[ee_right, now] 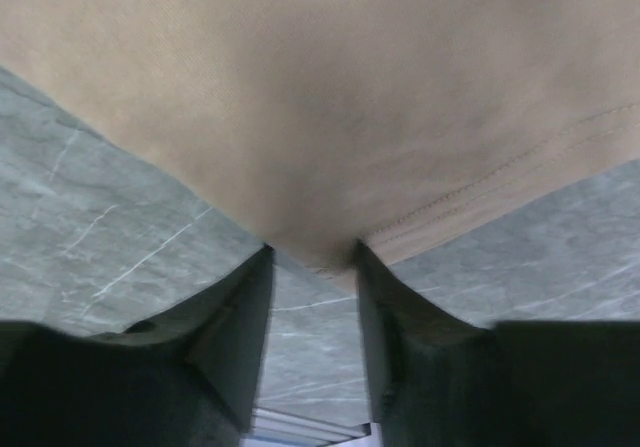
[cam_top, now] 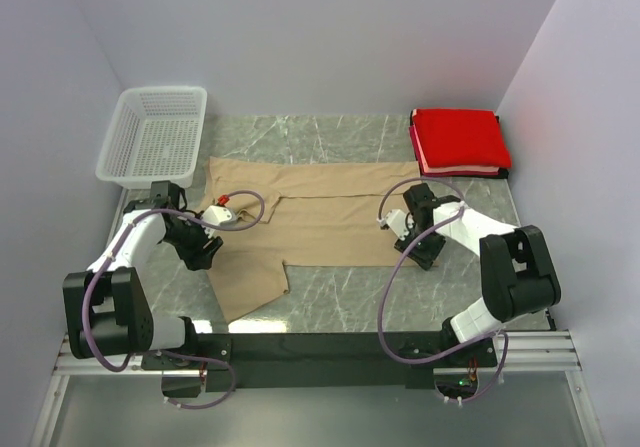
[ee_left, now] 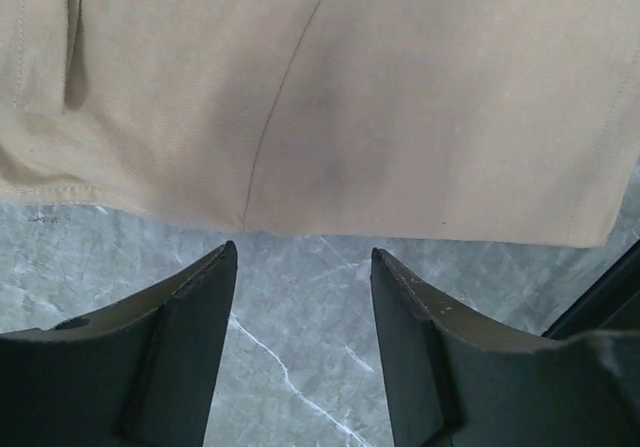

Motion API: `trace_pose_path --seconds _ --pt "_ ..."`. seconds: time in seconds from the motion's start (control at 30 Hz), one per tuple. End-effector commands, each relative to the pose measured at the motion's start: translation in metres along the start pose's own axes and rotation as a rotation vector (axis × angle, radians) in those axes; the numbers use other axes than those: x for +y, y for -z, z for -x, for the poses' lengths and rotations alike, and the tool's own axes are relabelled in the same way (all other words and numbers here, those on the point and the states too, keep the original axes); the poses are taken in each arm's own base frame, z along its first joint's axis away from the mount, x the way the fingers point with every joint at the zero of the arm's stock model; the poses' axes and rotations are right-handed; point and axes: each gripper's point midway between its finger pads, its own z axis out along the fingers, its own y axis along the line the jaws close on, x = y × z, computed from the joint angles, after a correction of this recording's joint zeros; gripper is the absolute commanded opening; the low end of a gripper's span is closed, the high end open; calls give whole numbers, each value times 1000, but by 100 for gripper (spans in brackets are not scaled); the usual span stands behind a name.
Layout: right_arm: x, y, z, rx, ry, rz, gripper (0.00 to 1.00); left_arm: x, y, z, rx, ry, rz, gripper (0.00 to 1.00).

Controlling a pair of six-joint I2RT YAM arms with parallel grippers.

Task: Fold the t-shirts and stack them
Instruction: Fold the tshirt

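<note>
Your left tool (ee_left: 303,252) stands open, its two dark fingers (ee_left: 190,312) well apart with only the grey marbled surface (ee_left: 300,367) showing between them. It holds nothing. The stitched edge of the tan t-shirt (ee_left: 400,97) lies just beyond the fingertips, near them but not between them. From above, you see this tool (cam_top: 203,254) low at the shirt's left edge.

Your right tool (ee_right: 312,257) is part-way open, narrower than the left. A corner of the tan t-shirt (ee_right: 320,117) reaches down into the gap between its fingertips, and bare surface shows between the fingers lower down. The jaws are not clamped on the cloth; you cannot tell whether the pads touch it. In the top view this tool (cam_top: 425,255) sits at the shirt's near right corner.

The tan t-shirt (cam_top: 320,217) lies spread flat in the middle of the surface (cam_top: 340,132), running left to right between the two arms. It looks smooth, with a straight line across its length and one flap reaching toward the near edge on the left side. A thin seam and a double-stitched hem show up close.

The red t-shirt (cam_top: 460,139) sits folded into a neat rectangle at the far right corner, right beside the tan one. A white mesh basket (cam_top: 155,137) stands at the far left corner.
</note>
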Motion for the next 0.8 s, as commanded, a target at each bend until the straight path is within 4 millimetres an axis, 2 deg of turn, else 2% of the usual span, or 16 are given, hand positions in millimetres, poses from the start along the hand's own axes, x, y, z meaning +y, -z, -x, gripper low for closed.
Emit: trace_pose_path --seconds 0.0,0.07,0.17,0.2,0.23,0.3,0.43,0.6,0.77 --pt "-10 -8 0 3 38 -65 43 3 -3 3 -20 -30 10 62" --pt "-10 -12 -1 16 33 -64 37 2 -8 -1 -8 -17 17 62" --pt "-14 -12 2 14 22 -73 22 6 -15 -2 1 -40 57 62" --pt "-14 -12 3 15 18 -74 12 6 -17 -2 2 -48 63 62" --pt "-15 -13 3 18 13 -72 7 6 -19 -1 -1 -61 70 63" --pt "-15 -12 4 23 10 -72 0 0 -26 -3 10 -83 64 63" --pt "-15 -12 4 23 7 -65 0 -3 -41 -5 26 -105 79 63" --pt "-14 -11 4 24 9 -63 0 -10 -56 -27 101 -144 75 61" --pt "-14 -6 3 17 16 -64 0 -25 -50 -44 151 -211 41 28"
